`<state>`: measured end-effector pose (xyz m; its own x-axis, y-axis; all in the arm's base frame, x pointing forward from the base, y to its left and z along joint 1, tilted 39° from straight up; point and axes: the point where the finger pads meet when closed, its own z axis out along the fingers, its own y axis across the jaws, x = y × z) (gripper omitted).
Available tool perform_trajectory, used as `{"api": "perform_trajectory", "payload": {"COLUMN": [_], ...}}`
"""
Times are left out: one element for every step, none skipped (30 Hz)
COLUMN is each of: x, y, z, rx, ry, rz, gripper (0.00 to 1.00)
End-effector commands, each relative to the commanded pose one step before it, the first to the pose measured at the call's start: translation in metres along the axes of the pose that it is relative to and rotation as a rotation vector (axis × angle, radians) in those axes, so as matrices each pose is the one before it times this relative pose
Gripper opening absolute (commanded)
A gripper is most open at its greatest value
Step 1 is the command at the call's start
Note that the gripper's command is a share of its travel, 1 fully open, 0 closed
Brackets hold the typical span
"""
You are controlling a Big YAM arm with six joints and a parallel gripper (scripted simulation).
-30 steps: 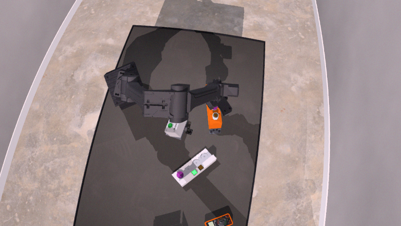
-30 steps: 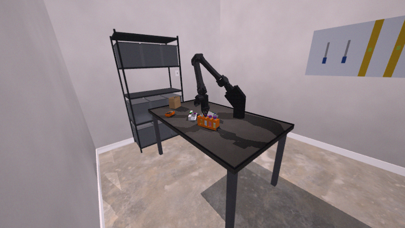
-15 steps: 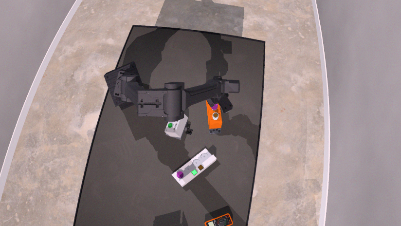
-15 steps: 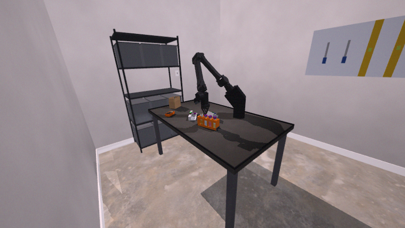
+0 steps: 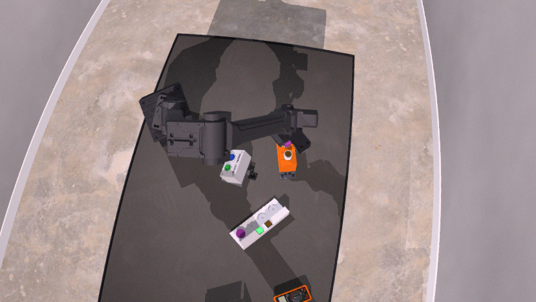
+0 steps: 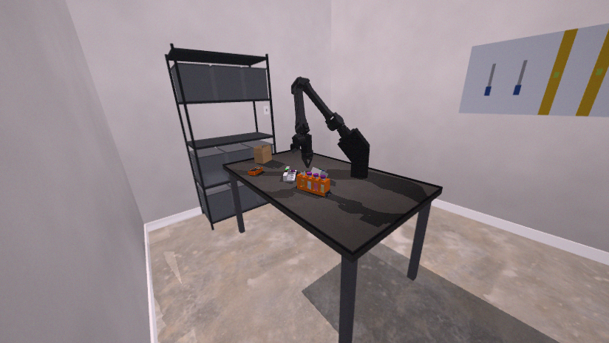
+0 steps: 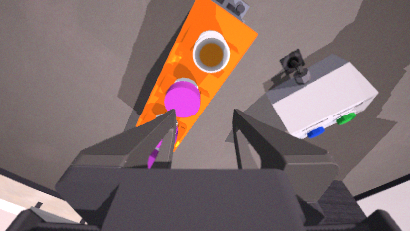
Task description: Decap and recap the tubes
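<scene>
Gripper (image 7: 203, 130) hung above the orange rack (image 7: 234, 35), jaws parted and holding nothing. One tube (image 7: 211, 51) stood uncapped at the rack's end; its neighbour wore a magenta cap (image 7: 183, 99). A further cap, partly hidden behind one finger (image 7: 149, 139), probably sat on the next tube. Another magenta cap (image 5: 240, 233) lay in the cap tray (image 5: 279, 214), whose green lamp (image 5: 259, 230) was lit.

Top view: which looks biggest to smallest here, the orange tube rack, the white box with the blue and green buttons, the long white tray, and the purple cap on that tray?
1. Long white tray
2. Orange tube rack and white button box: look alike; the arm hides part of the rack, so unranked.
3. Purple cap, clearly smallest.
</scene>
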<state>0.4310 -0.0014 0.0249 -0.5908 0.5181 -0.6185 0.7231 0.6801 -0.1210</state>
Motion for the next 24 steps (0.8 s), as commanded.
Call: {"api": "perform_trajectory", "payload": {"x": [-0.02423,-0.00322,-0.00322,0.0,0.0,-0.00319,-0.00322,-0.00323,-0.00327,-0.00324,-0.00324,-0.00324,-0.00325,-0.00325,-0.00325,-0.00325,-0.00326,-0.00326,-0.00326,-0.00326,0.0,0.0,-0.00324,-0.00326], "y": [-0.03263,-0.00771,-0.00771,0.0,0.0,-0.00766,-0.0077,-0.0077,-0.00777,-0.00771,-0.00771,-0.00771,-0.00771,-0.00771,-0.00771,-0.00772,-0.00772,-0.00772,-0.00772,-0.00772,0.0,0.0,-0.00767,-0.00772], "z": [-0.00149,-0.00005,-0.00005,0.0,0.0,-0.00009,-0.00006,-0.00006,0.0,-0.00006,-0.00006,-0.00006,-0.00006,-0.00006,-0.00006,-0.00006,-0.00006,-0.00006,-0.00006,-0.00006,0.0,0.0,-0.00009,-0.00007], "rx": [-0.01175,0.00026,0.00027,0.0,0.0,0.00029,0.00028,0.00029,0.00028,0.00031,0.00032,0.00033,0.00034,0.00035,0.00036,0.00038,0.00039,0.0004,0.00041,0.00043,0.0,0.0,0.00045,0.00045], "ry": [-0.01308,-0.00042,-0.00043,0.0,0.0,-0.00044,-0.00045,-0.00046,-0.00046,-0.00047,-0.00048,-0.00048,-0.00049,-0.00049,-0.0005,-0.0005,-0.00051,-0.00051,-0.00051,-0.00051,0.0,0.0,-0.00051,-0.00051], "rz": [-0.06263,-0.00024,-0.00024,0.0,0.0,-0.00023,-0.00025,-0.00025,-0.00027,-0.00026,-0.00027,-0.00027,-0.00028,-0.00029,-0.00029,-0.0003,-0.00031,-0.00031,-0.00032,-0.00033,0.0,0.0,-0.00033,-0.00034], "gripper": [0.47,0.47,0.47,0.47,0.47,0.47,0.47,0.47,0.47,0.47,0.47,0.47,0.47,0.47,0.47,0.47,0.47,0.47,0.47,0.47,0.47,0.47,0.47,0.47]}}
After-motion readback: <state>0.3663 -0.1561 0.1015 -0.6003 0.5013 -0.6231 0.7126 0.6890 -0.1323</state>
